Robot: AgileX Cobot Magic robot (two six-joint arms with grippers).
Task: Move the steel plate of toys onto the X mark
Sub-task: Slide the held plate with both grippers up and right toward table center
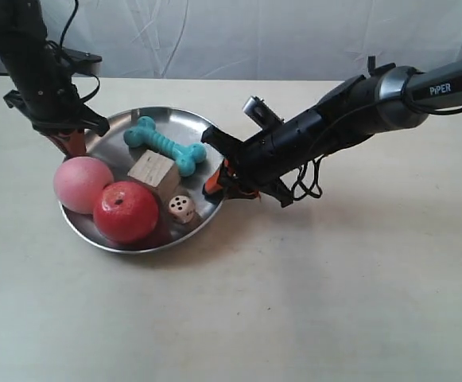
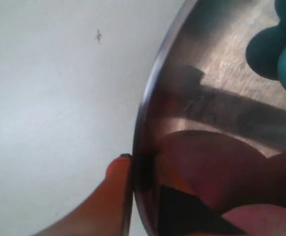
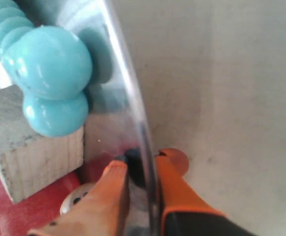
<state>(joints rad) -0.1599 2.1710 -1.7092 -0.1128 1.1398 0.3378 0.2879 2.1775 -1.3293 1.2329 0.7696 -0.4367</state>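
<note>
Left gripper (image 2: 132, 164) and right gripper (image 3: 142, 162) each clamped on the rim of the steel plate (image 1: 115, 131), opposite sides. All toys (image 1: 126, 211) sit inside the plate. X mark (image 2: 98, 35) lies on tabletop (image 1: 334, 302) outside the rim, on the left gripper's side.

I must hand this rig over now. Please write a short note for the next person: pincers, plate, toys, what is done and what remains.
Left pincer: shut on the steel plate rim, beside the pink ball.
Right pincer: shut on the opposite rim, near the die.
In the plate: bone, pink ball, apple, cube, die.
X mark: faint, on the table outside the rim on the ball's side; the plate is not on it.
Done: both grips. Left to do: carry the plate level onto the X mark, release.
</note>
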